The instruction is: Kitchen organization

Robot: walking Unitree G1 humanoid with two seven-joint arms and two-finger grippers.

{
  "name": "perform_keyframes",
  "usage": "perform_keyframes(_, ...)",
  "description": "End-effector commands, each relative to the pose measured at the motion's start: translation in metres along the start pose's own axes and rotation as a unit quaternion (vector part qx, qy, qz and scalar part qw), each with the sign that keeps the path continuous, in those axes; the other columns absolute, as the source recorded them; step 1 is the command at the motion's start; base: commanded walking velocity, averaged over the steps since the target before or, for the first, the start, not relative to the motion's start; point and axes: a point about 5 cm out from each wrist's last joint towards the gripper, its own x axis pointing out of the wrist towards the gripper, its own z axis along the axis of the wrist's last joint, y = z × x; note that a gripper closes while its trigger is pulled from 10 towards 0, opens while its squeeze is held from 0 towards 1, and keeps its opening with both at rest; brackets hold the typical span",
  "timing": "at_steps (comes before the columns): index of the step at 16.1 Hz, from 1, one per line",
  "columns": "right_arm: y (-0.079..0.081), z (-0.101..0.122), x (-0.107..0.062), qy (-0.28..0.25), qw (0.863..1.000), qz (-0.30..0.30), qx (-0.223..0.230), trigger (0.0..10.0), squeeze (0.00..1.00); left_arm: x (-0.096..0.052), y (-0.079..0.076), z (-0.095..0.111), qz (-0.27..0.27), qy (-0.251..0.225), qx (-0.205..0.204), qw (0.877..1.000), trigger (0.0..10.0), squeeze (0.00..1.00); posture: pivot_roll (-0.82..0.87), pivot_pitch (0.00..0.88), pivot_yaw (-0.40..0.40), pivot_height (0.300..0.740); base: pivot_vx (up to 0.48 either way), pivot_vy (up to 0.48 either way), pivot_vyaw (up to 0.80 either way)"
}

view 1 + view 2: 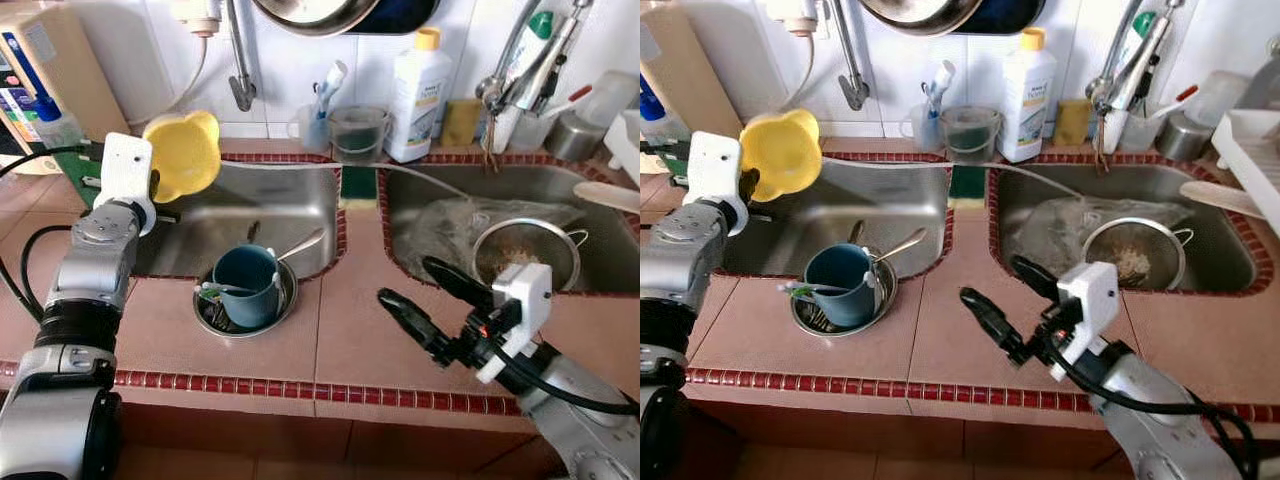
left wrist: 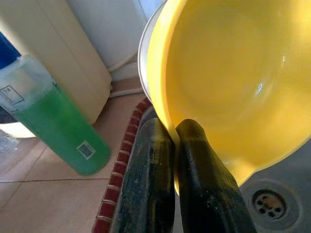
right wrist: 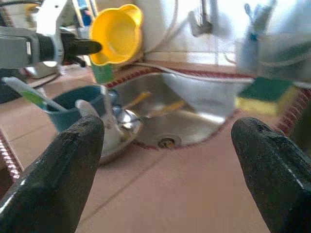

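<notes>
Left gripper (image 1: 163, 188) raised over the near-left corner of the left sink (image 1: 290, 200), fingers (image 2: 155, 179) pressed together on the rim of the yellow bowl (image 1: 185, 150). The rim sits pinched between the two pads; the bowl stands out beyond the fingertips, tilted on edge, its hollow facing the wrist camera, clear of the counter and above the basin. The drain (image 2: 267, 204) shows below it.

Right gripper (image 1: 425, 295) low over the tiled counter (image 1: 350, 330) between the two sinks, fingers (image 3: 58, 165) wide apart, holding nothing.

Teal mug (image 1: 245, 283) stands in a steel dish (image 1: 215, 322) on the counter at the sink's front edge, utensils in it. Strainer (image 1: 525, 250) lies in the right sink (image 1: 600, 260). A green-liquid bottle (image 2: 53, 121) stands left of the bowl.
</notes>
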Motion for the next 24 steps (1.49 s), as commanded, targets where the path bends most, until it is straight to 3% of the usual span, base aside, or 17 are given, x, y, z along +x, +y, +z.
perform_keyframes(1, -0.002, 0.006, -0.003, -0.006, 1.000, -0.013, -0.005, 10.0, 0.00, 0.002, 0.007, 0.008, 0.012, -0.012, 0.015, 1.000, 10.0, 0.00, -0.25, 0.089, 0.122, 0.740, 0.000, 0.000, 0.00)
perform_keyframes(7, -0.001, 0.007, -0.006, -0.002, 1.000, -0.024, 0.005, 10.0, 0.00, 0.004, -0.002, 0.001, 0.004, -0.005, 0.072, 0.997, 10.0, 0.00, -0.26, 0.083, 0.128, 0.740, 0.000, 0.000, 0.00)
perform_keyframes(14, 0.003, 0.006, -0.007, 0.002, 1.000, -0.014, 0.013, 10.0, 0.00, 0.005, -0.006, -0.011, -0.001, 0.020, 0.089, 0.996, 10.0, 0.00, -0.26, 0.075, 0.129, 0.740, 0.000, 0.000, 0.00)
perform_keyframes(17, 0.006, 0.006, -0.006, 0.002, 1.000, -0.010, 0.016, 10.0, 0.00, 0.006, -0.005, -0.022, 0.006, 0.054, 0.107, 0.993, 10.0, 0.00, -0.27, 0.077, 0.132, 0.740, 0.000, 0.000, 0.00)
perform_keyframes(22, 0.006, 0.006, -0.007, 0.003, 1.000, -0.012, 0.016, 10.0, 0.00, 0.007, -0.007, -0.023, -0.002, 0.057, 0.107, 0.993, 10.0, 0.00, -0.27, 0.081, 0.133, 0.740, 0.000, 0.000, 0.00)
perform_keyframes(23, 0.005, 0.006, -0.007, 0.002, 1.000, -0.012, 0.016, 10.0, 0.00, 0.007, -0.008, -0.023, -0.004, 0.056, 0.105, 0.993, 10.0, 0.69, -0.27, 0.081, 0.133, 0.740, 0.000, 0.000, 0.00)
perform_keyframes(24, 0.005, 0.006, -0.007, 0.001, 1.000, -0.012, 0.016, 10.0, 0.00, 0.007, -0.007, -0.025, 0.001, 0.063, 0.109, 0.992, 10.0, 0.76, -0.26, 0.081, 0.133, 0.740, 0.000, 0.000, 0.00)
